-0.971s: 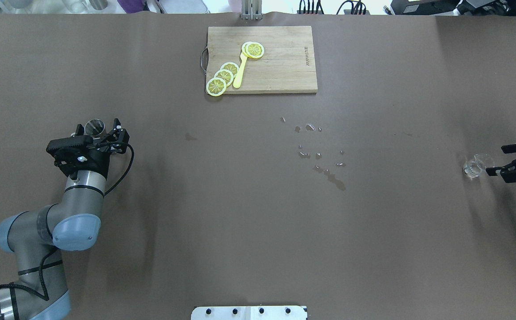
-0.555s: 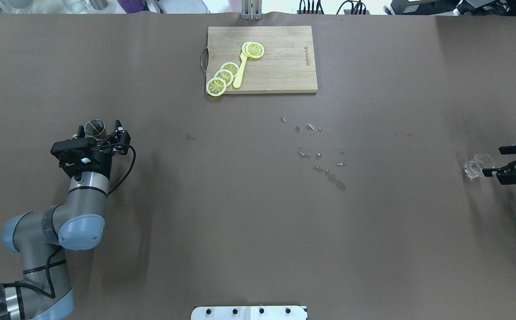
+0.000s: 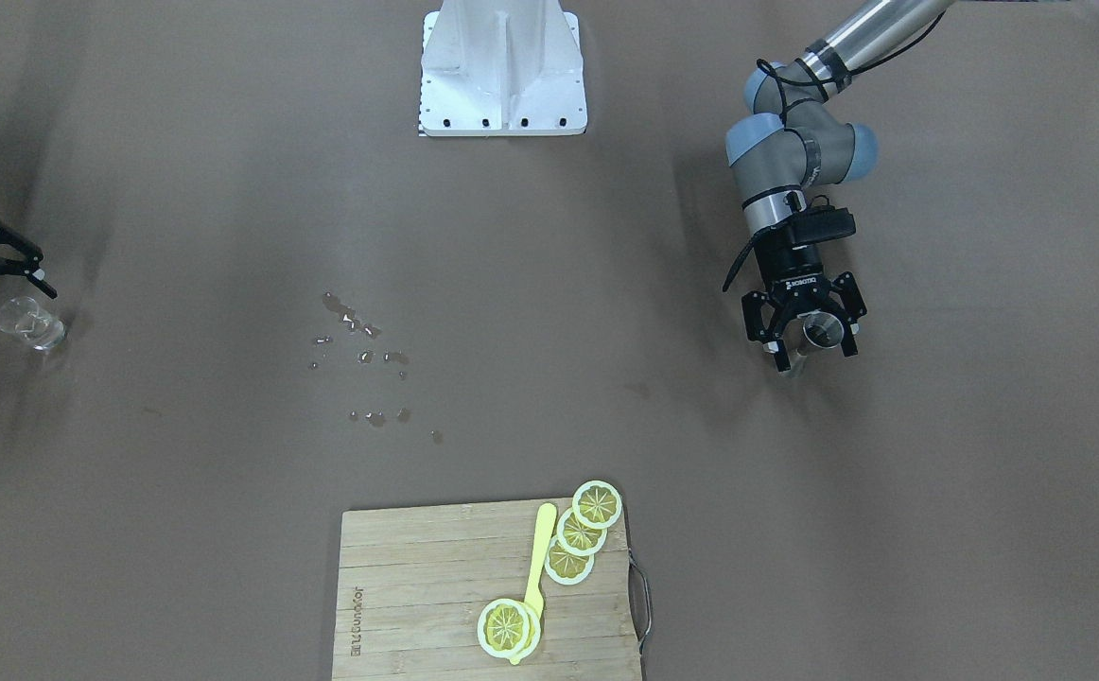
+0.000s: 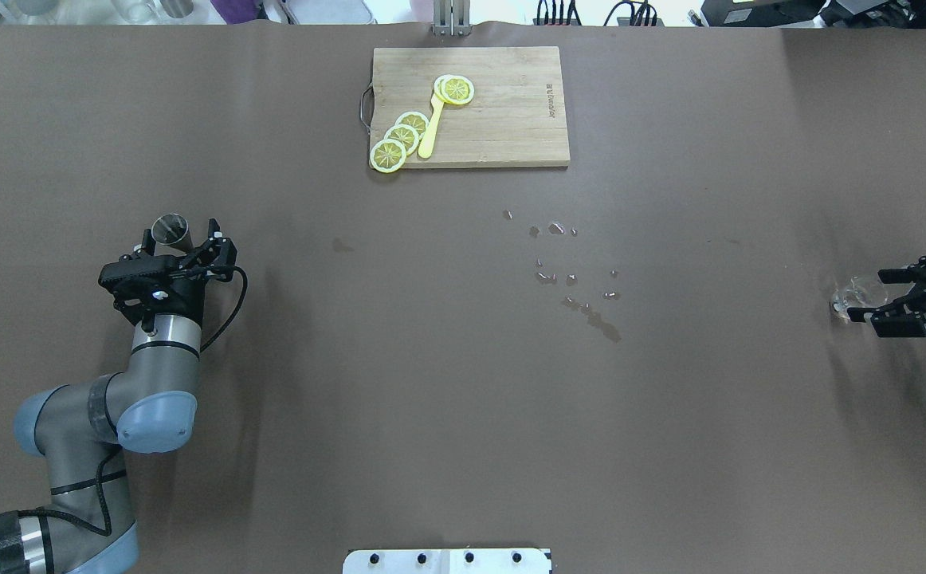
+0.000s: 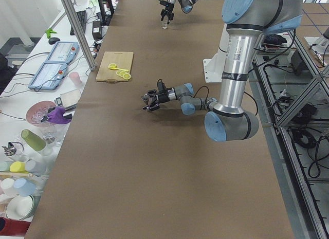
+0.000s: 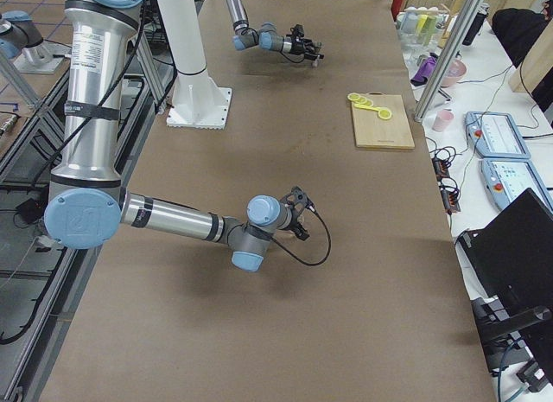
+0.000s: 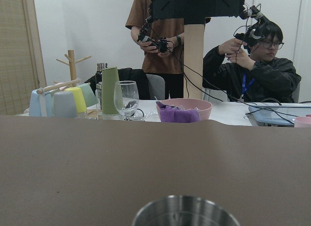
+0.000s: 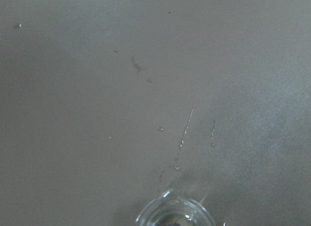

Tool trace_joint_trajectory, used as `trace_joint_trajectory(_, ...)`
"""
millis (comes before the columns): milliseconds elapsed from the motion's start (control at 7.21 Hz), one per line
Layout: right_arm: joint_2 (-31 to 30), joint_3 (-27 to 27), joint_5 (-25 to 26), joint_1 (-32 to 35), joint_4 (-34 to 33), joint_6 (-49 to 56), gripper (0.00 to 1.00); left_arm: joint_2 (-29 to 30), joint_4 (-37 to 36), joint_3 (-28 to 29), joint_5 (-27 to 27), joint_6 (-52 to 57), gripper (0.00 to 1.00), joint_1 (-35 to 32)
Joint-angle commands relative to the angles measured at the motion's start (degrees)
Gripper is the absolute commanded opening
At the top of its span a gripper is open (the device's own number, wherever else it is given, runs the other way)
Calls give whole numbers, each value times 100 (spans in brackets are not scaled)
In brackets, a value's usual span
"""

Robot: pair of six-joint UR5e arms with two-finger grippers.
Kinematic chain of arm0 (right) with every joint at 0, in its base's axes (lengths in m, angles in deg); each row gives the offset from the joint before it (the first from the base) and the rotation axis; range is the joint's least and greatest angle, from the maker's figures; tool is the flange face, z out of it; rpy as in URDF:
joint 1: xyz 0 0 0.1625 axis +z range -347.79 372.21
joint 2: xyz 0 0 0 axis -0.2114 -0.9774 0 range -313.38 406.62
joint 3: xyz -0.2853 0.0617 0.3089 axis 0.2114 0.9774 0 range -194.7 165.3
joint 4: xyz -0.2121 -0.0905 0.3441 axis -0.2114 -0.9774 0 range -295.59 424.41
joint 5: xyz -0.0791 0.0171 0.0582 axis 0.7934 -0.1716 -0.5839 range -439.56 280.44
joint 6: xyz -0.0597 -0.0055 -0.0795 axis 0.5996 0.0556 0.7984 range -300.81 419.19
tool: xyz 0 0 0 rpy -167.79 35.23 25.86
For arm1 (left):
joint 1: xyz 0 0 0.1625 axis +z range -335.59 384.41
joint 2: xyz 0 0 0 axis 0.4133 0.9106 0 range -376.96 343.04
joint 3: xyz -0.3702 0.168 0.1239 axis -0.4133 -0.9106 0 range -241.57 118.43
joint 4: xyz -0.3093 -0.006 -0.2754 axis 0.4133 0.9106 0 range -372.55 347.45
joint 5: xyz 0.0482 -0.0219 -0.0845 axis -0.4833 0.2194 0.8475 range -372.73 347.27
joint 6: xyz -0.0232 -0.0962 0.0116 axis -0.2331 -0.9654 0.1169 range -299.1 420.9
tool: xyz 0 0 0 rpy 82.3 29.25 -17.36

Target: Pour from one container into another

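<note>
Two robot arms work at opposite ends of a brown worktop (image 4: 431, 414). The left tool (image 4: 180, 239) is spread wide, its fingers either side of an upright metal cup (image 4: 170, 227) that stands on the worktop; neither finger appears to touch the cup. Far across the worktop, the right tool (image 4: 867, 296) is likewise wide open and holds nothing, its fingertips reaching round the near side of a small clear glass (image 4: 847, 299) that stands upright. Between the two vessels, nearer the middle, scattered droplets (image 4: 566, 275) and damp patches mark the surface. At the far edge lies a wooden board (image 4: 503, 112) bearing lemon slices (image 4: 401, 137) and a yellow utensil (image 4: 431, 131). The left wrist view shows the cup's rim at its bottom edge.
</note>
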Motion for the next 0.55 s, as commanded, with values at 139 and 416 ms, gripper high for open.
trace_joint_trajectory(139,114,218,366,-122,310,43,100,3,-27,38,-45,-166,97,113)
trace_joint_trajectory(416,150,562,571,-192,987,-9,100,3,-18,109,-54,-253,97,114)
